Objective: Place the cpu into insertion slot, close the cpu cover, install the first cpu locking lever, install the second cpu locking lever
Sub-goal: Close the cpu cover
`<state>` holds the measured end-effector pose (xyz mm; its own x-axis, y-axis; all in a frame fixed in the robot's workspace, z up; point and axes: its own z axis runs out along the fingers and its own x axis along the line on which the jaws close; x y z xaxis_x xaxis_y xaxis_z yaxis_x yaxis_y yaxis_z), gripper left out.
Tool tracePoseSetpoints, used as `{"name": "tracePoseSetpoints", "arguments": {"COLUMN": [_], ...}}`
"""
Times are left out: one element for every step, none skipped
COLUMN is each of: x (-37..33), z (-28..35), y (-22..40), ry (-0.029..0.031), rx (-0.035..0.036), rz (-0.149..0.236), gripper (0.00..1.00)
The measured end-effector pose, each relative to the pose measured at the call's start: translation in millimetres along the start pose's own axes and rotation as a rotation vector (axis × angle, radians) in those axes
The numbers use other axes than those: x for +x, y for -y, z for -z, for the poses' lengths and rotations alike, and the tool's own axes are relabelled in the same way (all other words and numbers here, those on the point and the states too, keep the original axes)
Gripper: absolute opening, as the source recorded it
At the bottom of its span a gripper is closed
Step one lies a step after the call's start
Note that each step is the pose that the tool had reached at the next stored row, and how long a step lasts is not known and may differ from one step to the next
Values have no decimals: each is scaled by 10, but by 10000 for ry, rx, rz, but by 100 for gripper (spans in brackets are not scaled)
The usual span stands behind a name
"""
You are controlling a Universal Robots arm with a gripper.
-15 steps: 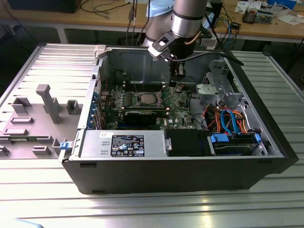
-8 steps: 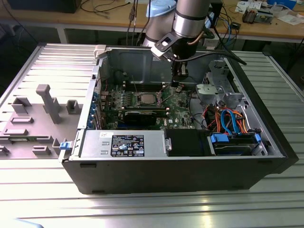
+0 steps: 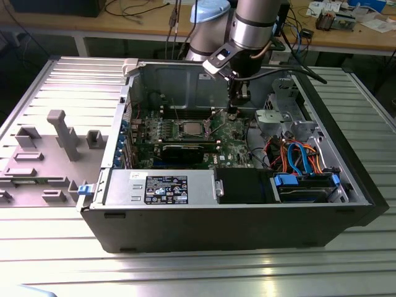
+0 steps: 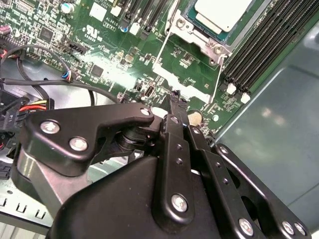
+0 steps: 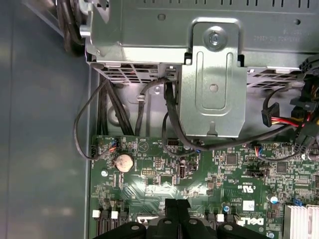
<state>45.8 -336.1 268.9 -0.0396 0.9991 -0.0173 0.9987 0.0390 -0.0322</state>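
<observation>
Gripper: the gripper (image 3: 233, 113) hangs low inside the open case (image 3: 216, 229), fingers pinched together, with nothing between them that I can make out.
Gripper spot: the tips hover just above the motherboard (image 5: 234, 174), near its edge by the drive cage (image 5: 212, 84), and the coin battery (image 5: 123, 161) is just beside them.
Cpu: the cpu (image 4: 224, 12) sits silver top up in the insertion slot (image 3: 201, 132), around the middle of the board.
Cover: the cpu cover (image 4: 199, 40) stands open, tilted up off the chip.
Levers: two thin wire levers (image 4: 162, 47) run along the slot's sides, long axes angled up off the board. Neither is latched.
Key relation: the slot lies to the exterior view's left of the gripper, near but apart. The nearer lever's end points toward the fingertips with a gap between.
</observation>
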Motion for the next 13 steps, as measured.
{"name": "tracePoseSetpoints", "arguments": {"x": [0,-1,-1,-2,-2,-3,-3,-4,-4,-5,-5,-6,-6], "z": [0,0,0,0,1,1,1,1,2,2,2,0,-2], "y": [-8,-22,-32,-41,-60,-69,-78,-94,-105,-118,-136,-147,-154], "ry": [0,0,-1,-1,0,0,-1,-1,-1,0,-1,-2,-1], "rx": [1,4,5,7,11,12,14,17,20,24,30,33,37], "rz": [-1,0,0,0,1,0,1,0,-1,0,0,1,1], "gripper": [11,11,11,11,11,11,11,11,11,11,11,11,11]}}
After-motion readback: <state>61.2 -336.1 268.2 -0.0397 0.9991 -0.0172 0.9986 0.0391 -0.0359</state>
